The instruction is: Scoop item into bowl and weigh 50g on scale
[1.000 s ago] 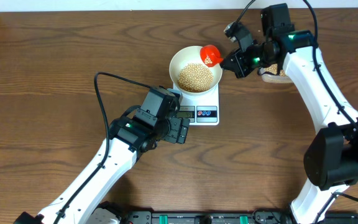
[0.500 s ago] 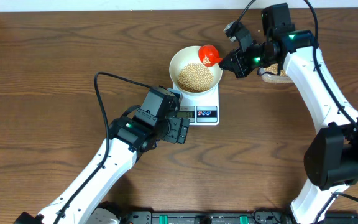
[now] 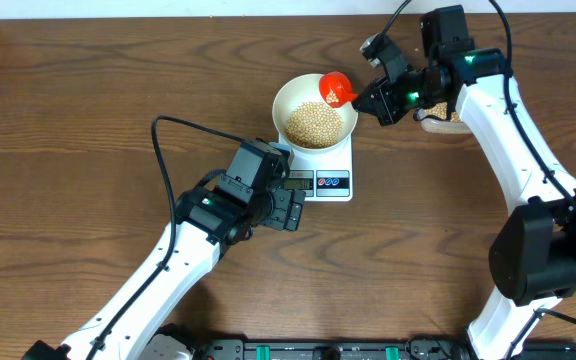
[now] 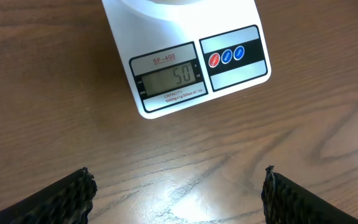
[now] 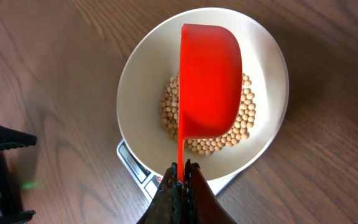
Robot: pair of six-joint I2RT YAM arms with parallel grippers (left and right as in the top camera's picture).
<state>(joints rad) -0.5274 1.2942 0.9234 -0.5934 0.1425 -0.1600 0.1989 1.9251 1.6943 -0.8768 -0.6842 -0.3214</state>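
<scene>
The white bowl [image 3: 314, 110] sits on the white scale [image 3: 330, 182] and holds tan beans [image 3: 315, 123]. The scale's display [image 4: 166, 78] reads 50 in the left wrist view. My right gripper [image 3: 366, 99] is shut on the handle of a red scoop [image 3: 339, 88], held over the bowl's right rim. In the right wrist view the scoop [image 5: 209, 81] hangs above the beans [image 5: 248, 122] in the bowl [image 5: 135, 87], gripped by its thin handle [image 5: 181, 177]. My left gripper [image 4: 176, 196] is open and empty above the table in front of the scale.
A container with more beans [image 3: 440, 118] stands at the back right, mostly hidden by my right arm. My left arm's cable [image 3: 168, 150] loops over the table left of the scale.
</scene>
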